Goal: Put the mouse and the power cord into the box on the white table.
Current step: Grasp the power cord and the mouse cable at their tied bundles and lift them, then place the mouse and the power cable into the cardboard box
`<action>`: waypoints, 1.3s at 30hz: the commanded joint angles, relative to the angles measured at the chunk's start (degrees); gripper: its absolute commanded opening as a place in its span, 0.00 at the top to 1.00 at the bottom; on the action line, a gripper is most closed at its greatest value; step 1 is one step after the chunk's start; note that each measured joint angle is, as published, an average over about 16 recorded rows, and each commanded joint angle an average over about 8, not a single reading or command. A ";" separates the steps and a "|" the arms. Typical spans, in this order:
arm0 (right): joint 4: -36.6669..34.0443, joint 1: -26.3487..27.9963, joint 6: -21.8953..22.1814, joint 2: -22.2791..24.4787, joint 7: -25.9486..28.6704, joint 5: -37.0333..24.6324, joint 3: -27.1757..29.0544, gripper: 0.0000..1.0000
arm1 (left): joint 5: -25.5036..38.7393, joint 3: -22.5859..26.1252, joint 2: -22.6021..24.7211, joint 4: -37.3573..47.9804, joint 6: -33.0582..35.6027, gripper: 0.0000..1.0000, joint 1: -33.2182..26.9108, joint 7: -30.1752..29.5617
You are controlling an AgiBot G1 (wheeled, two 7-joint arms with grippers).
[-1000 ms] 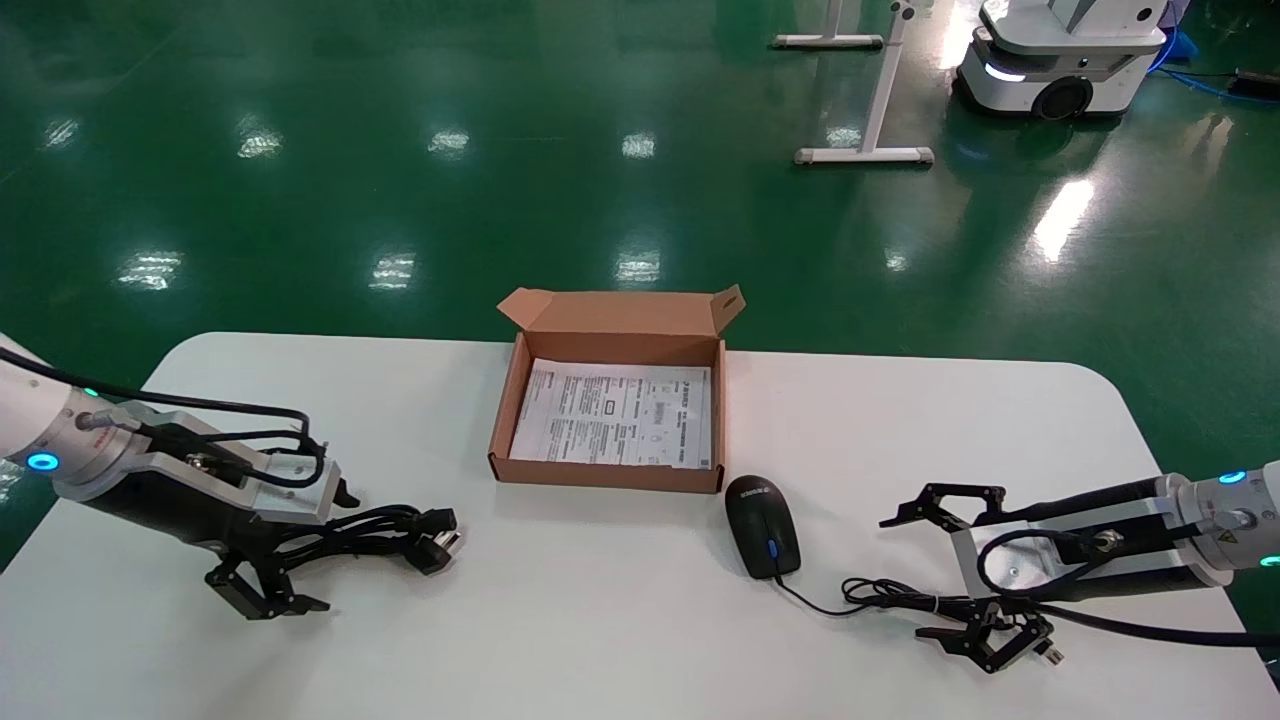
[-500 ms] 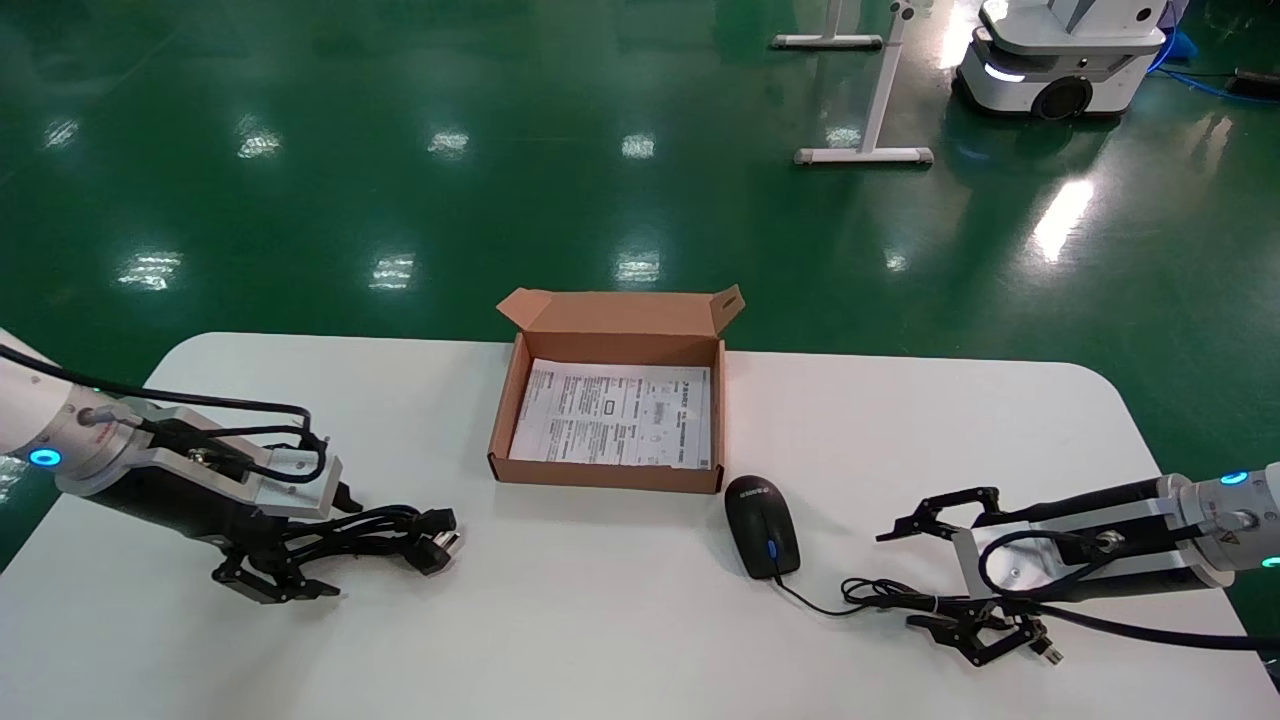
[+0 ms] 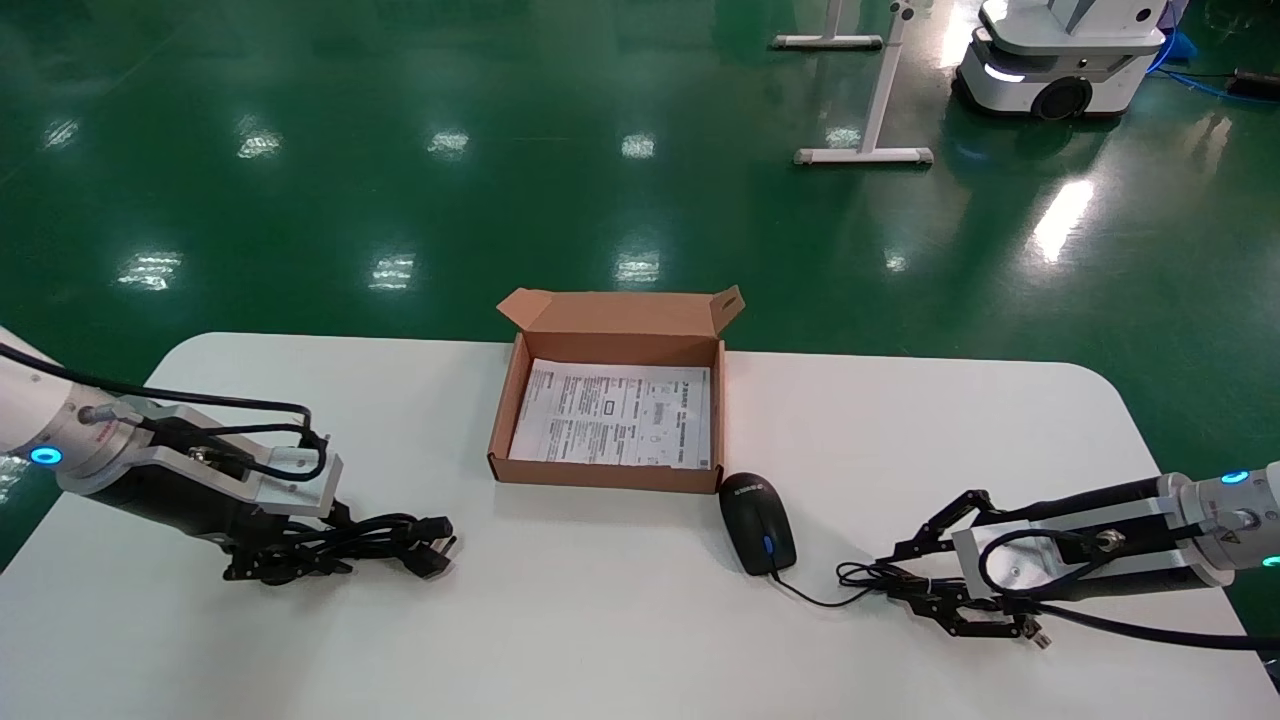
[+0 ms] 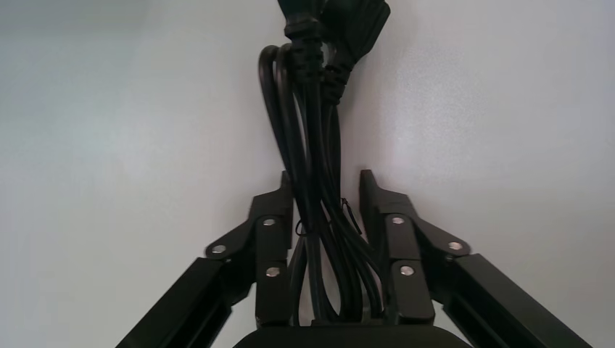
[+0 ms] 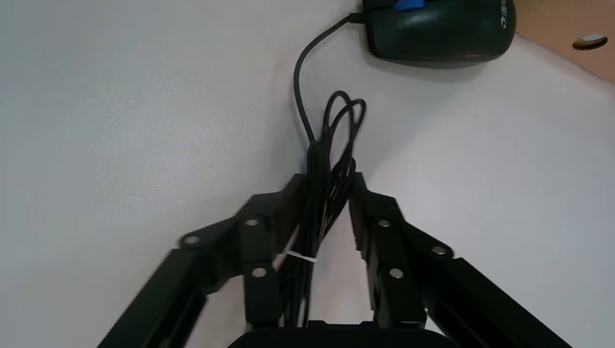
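Both grippers still closing: power cord (image 4: 319,181), mouse cable (image 5: 326,167)

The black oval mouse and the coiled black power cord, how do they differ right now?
The black oval mouse is one smooth body with a blue wheel and a thin cable; the coiled thick black power cord is a bundle ending in a chunky plug. The mouse lies beside the brown cardboard box; the cord lies farther left. The left tool is closing on the cord; the right tool is closing on only the mouse's cable. Both rest on the white table.
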 commanded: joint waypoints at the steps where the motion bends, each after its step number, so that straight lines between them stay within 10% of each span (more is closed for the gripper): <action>1: 0.03 -0.01 -0.01 0.01 0.00 0.02 0.01 1.00 | 0.08 0.05 0.03 0.00 -0.25 1.00 0.09 -0.01; 22: 2.90 13.88 -1.58 0.59 7.27 5.80 4.39 1.00 | -9.90 -6.31 -7.35 -6.86 5.73 1.00 -16.44 3.30; 39: 1.25 15.44 11.92 -17.12 8.85 9.40 6.92 1.00 | -20.02 -13.75 -2.69 -3.24 -3.09 1.00 -20.42 6.09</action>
